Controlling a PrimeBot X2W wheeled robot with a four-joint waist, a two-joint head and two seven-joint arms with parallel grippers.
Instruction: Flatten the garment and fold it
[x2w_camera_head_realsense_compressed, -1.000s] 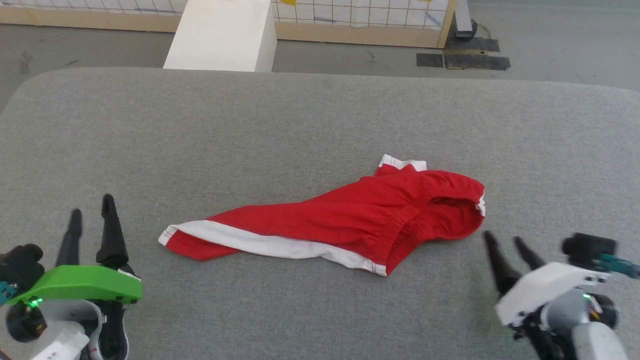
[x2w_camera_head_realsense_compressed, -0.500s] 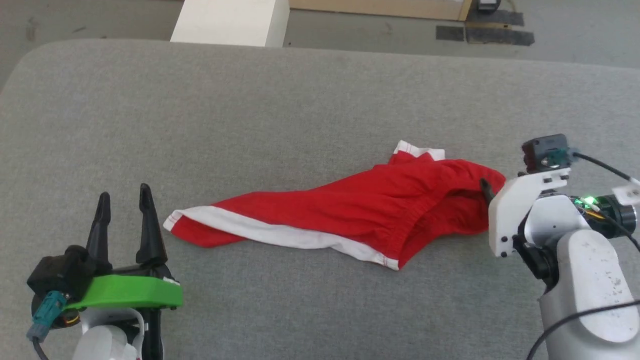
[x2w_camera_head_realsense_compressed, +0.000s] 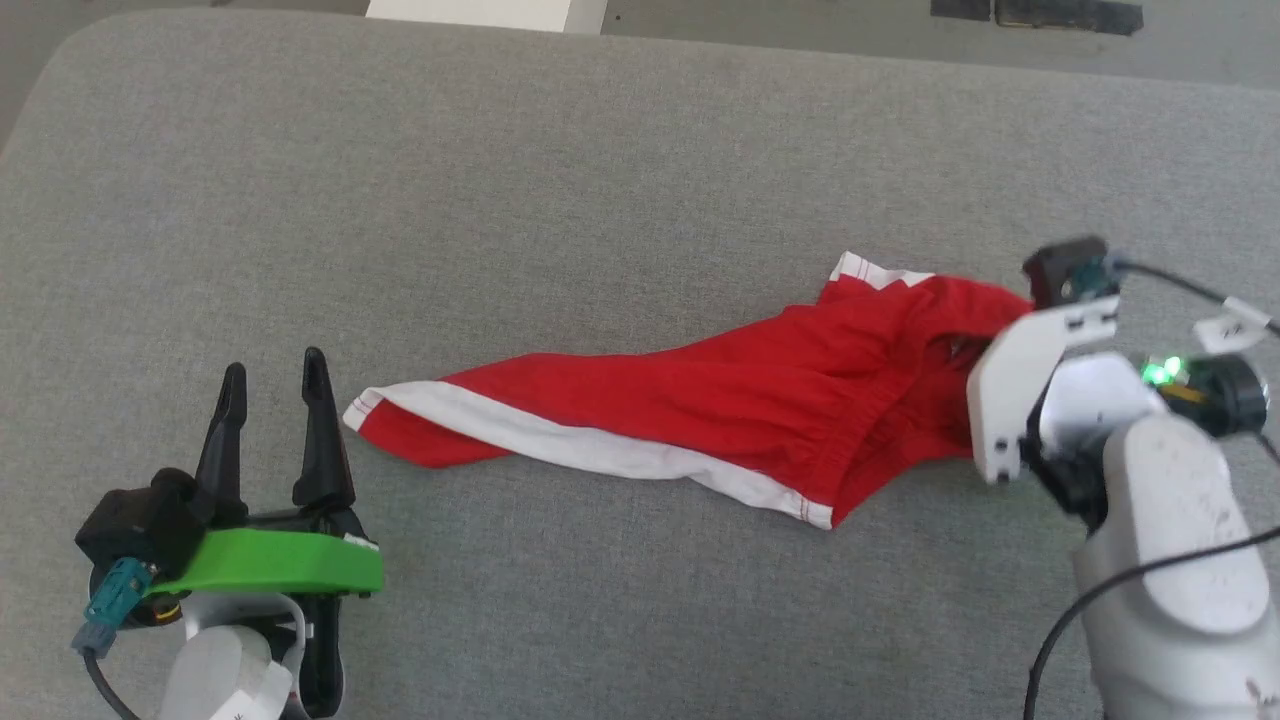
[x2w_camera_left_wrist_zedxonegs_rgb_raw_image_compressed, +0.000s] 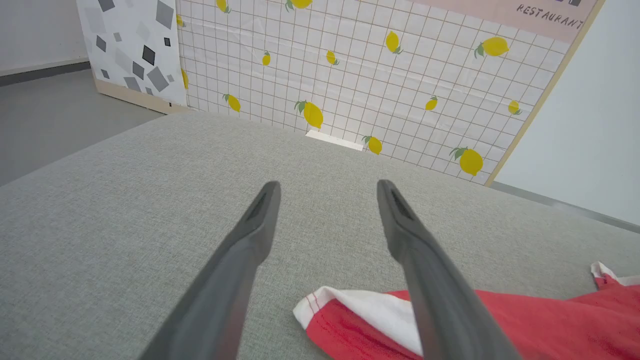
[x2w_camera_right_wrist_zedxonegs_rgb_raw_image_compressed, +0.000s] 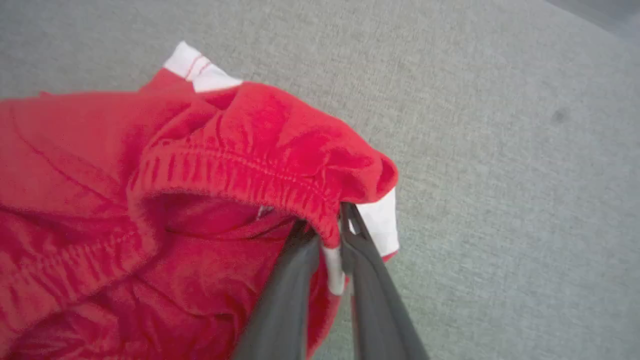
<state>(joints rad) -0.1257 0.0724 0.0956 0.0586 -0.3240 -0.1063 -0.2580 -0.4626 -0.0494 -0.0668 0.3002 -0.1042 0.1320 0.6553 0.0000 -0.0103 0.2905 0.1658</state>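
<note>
We record a grey fabric-covered tabletop (x2w_camera_head_realsense_compressed: 600, 150) bearing the garment (x2w_camera_head_realsense_compressed: 720, 410), which lies crumpled and drawn out lengthwise, not yet flat. At the garment's waistband (x2w_camera_right_wrist_zedxonegs_rgb_raw_image_compressed: 240, 172) end, the right pincer (x2w_camera_right_wrist_zedxonegs_rgb_raw_image_compressed: 327, 227) is closed on the gathered edge beside a white stripe. That edge appears slightly raised, though the wrist view is soft. Near the garment's opposite end, by the white-striped leg hem (x2w_camera_head_realsense_compressed: 365, 405), the left pincer (x2w_camera_head_realsense_compressed: 273, 362) has its fingers spread apart, holding nothing and clear of the cloth.
</note>
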